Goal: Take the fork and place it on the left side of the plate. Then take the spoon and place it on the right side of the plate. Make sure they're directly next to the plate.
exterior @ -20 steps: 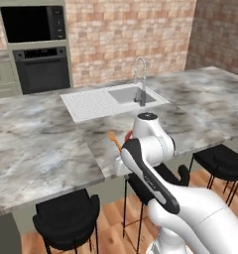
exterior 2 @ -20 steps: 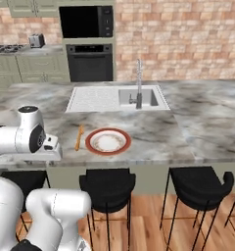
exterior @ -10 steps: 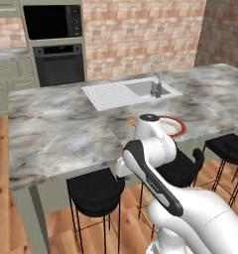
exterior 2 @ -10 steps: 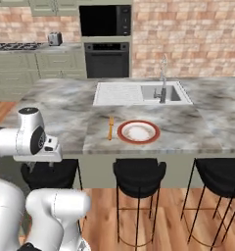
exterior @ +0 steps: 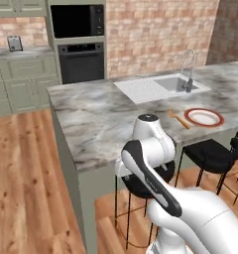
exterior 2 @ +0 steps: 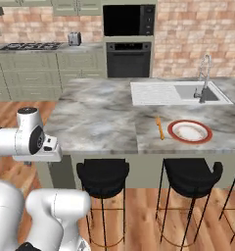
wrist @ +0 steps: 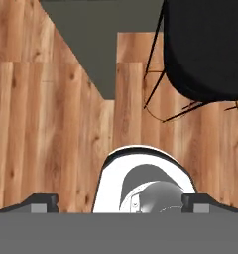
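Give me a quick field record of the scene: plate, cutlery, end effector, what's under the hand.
plate: on the island counter, near its front edge
fork: lying on the counter just left of the plate
spoon: cannot make one out
end effector: open, empty, pointing down at the wooden floor
near hand: black stool
sink: behind the plate

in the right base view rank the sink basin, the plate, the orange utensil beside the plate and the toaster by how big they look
1. Plate, largest.
2. Sink basin.
3. Utensil and toaster: not ranked. The utensil looks longer but very thin, the toaster bulkier, and it stands far back by the wall, so distance shrinks it.
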Controlling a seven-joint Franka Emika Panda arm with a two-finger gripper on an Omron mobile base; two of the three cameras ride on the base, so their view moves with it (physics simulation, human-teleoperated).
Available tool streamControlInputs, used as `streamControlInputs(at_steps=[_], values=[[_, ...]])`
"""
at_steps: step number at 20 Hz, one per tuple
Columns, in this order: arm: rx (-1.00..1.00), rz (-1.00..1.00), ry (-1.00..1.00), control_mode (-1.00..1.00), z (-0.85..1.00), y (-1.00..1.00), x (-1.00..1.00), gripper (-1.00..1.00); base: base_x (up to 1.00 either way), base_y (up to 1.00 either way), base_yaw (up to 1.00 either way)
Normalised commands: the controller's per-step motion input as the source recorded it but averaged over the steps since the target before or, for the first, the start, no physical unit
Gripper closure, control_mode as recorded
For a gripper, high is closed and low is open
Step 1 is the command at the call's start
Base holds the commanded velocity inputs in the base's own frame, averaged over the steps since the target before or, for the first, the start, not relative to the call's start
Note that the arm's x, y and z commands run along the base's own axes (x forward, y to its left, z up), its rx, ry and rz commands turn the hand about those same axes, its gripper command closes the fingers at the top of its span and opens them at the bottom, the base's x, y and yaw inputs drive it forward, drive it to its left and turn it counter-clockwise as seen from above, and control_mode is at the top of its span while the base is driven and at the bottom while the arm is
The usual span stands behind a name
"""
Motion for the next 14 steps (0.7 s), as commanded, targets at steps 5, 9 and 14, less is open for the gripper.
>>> streamControlInputs(at_steps=[5,9,14], values=[[0.00,0.00,0.00,1.00,0.00,0.00,0.00,-1.00,0.06,0.94,0.00],[0.00,0.00,0.00,1.00,0.00,0.00,0.00,-1.00,0.10,0.94,0.00],[0.00,0.00,0.00,1.00,0.00,0.00,0.00,-1.00,0.19,0.94,0.00]])
